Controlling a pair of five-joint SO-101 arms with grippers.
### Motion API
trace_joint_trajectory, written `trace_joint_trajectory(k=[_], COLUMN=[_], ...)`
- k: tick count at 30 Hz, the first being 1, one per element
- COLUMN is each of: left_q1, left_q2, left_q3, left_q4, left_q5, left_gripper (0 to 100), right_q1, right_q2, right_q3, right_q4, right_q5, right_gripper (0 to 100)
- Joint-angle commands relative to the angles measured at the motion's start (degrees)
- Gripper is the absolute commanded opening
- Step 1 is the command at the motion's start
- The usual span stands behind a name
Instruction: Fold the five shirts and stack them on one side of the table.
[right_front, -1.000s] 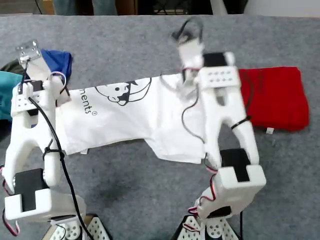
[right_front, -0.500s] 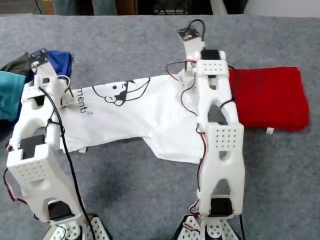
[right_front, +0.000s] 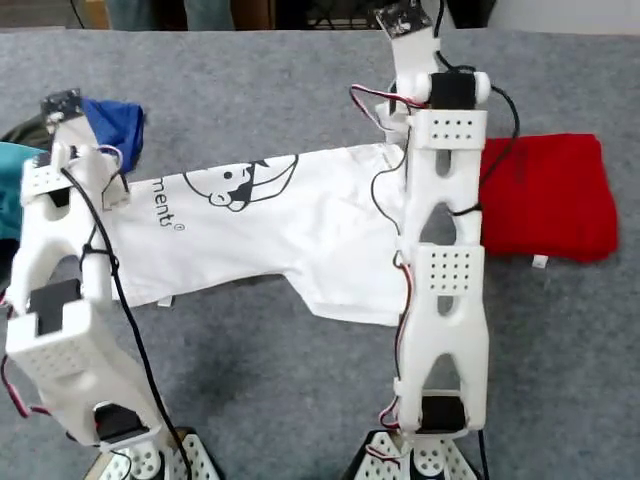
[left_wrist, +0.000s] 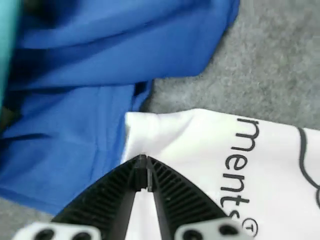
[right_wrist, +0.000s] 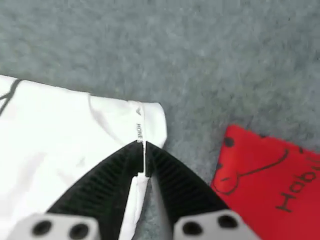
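Left gripper is shut over a corner of the white shirt, just beside the blue shirt. Right wrist view: right gripper is shut above another corner, near the folded red shirt. High view: white shirt spread between the arms, only red looks folded, so most of the task is left.

White shirt, black print, spread flat across table. Red shirt folded neat, just beside its right end. Blue shirt, teal shirt, dark shirt bunched at left edge.

grey felt table, dark bg behind, wood furn.
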Motion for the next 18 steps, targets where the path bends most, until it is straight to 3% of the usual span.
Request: trace_joint_trajectory(k=[1, 8, 18], left_q1=[-0.5, 0.0, -0.4], left_q2=[-8.4, -20.3, -24.1], left_q3=[-2.2, 8.4, 31.4], left_q4=[4.3, 3.4, -20.4], left_q5=[-0.7, -2.5, -3.1], left_gripper=[3, 3, 3], right_q1=[-3.9, -8.7, -11.4], right_q2=[-11.4, -37.1, -64.6], right_q3=[3.6, 39.3, 80.7], right_q4=[0.7, 0.4, -0.8], right_q5=[0.8, 17.1, 36.9], right_gripper=[1.5, 1.5, 3.2])
